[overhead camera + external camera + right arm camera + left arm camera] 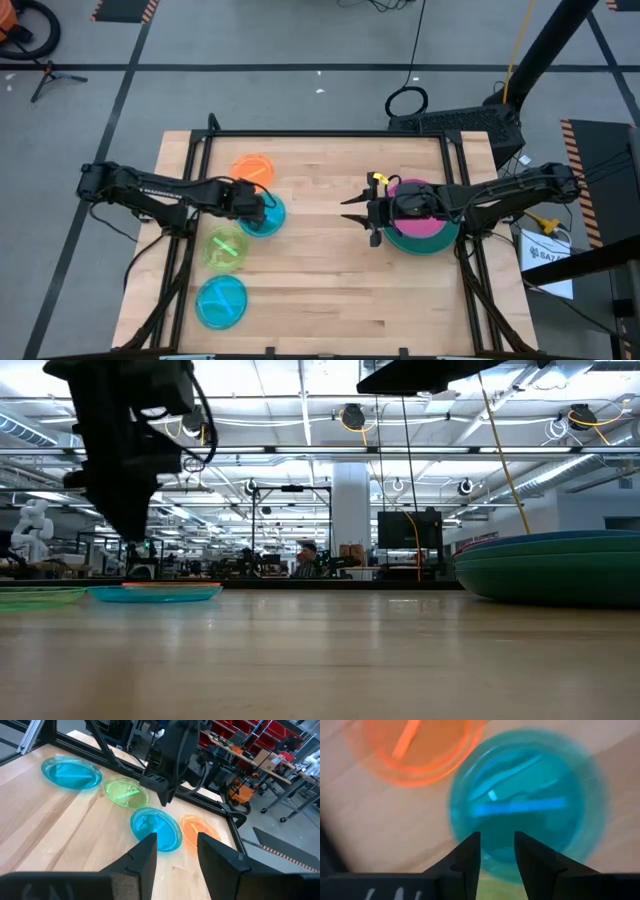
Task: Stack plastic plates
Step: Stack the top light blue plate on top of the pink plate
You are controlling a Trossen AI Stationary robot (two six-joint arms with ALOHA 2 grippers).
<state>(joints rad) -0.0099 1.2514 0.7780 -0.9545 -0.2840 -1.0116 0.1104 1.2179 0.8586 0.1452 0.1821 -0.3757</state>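
Our left gripper (pixel 497 851) hangs part-open, empty, over the blue plate (pixel 264 215); the orange plate (pixel 253 168), touching it, could get dragged along. Right gripper (pixel 176 851) open, empty.

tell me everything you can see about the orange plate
The orange plate is small, round and see-through, glossy like plastic, with a shallow raised rim. It lies flat on the wooden table, near the far left edge. An orange strip lies across it. A blue plate lies right beside it, rims very close or just meeting. The left gripper hangs over the blue plate, jaws apart, not touching the orange one.
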